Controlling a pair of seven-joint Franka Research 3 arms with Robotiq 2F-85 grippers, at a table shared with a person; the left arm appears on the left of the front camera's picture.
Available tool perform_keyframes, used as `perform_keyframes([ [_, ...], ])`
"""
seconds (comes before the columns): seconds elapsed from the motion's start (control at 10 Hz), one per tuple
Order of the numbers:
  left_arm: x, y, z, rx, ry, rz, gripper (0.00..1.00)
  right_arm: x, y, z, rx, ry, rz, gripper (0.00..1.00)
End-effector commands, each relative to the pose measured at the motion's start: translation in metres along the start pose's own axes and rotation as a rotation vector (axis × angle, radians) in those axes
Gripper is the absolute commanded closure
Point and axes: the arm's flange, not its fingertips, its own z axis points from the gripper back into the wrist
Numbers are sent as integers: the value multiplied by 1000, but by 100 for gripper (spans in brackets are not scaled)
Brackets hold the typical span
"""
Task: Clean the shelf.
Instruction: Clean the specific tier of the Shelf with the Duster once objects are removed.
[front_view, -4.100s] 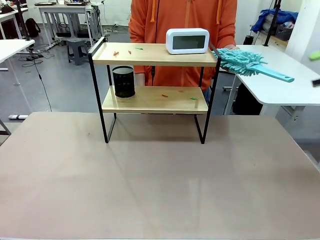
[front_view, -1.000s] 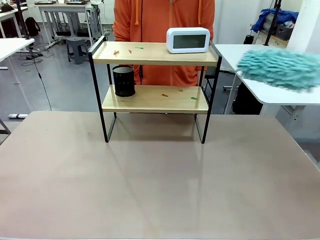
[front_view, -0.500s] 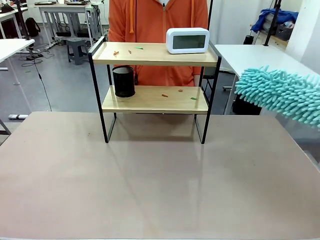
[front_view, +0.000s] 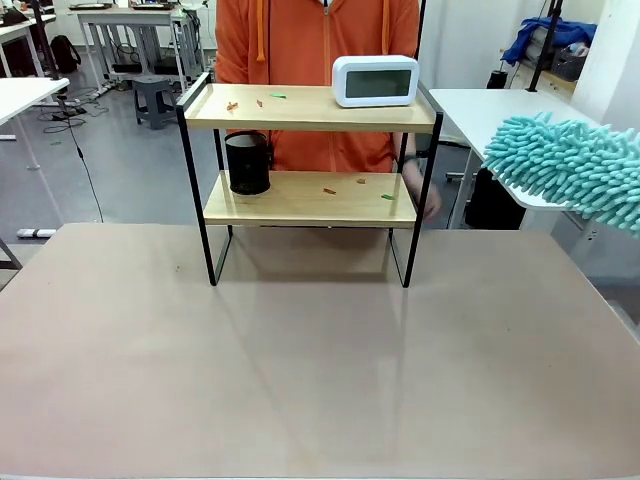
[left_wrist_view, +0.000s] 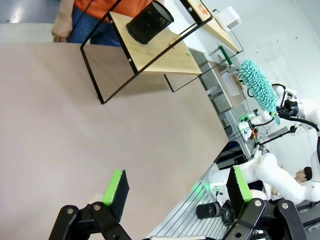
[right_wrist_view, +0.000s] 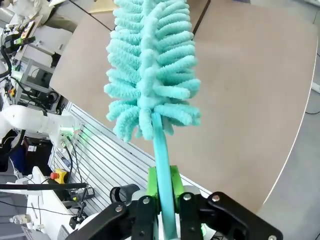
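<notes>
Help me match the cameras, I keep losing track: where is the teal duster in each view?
Front view: duster at the right edge, about level with the shelf.
Left wrist view: duster upper right, far off, past the shelf.
Right wrist view: duster in the centre, head up, handle clamped in the right gripper.
Shared landmark: the brown table, seen in all three.
</notes>
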Motion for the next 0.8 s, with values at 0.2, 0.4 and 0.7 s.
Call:
perform_keyframes([
  [0.2, 2, 0, -2, -17, -19, -20, 0, 3, 1, 0, -13, -5, -18, 100],
  [0.4, 2, 0, -2, -17, -19, -20, 0, 3, 1, 0, -13, -5, -18, 100],
  [0.7, 2, 0, -2, -17, -19, -20, 0, 3, 1, 0, -13, -5, -18, 100],
])
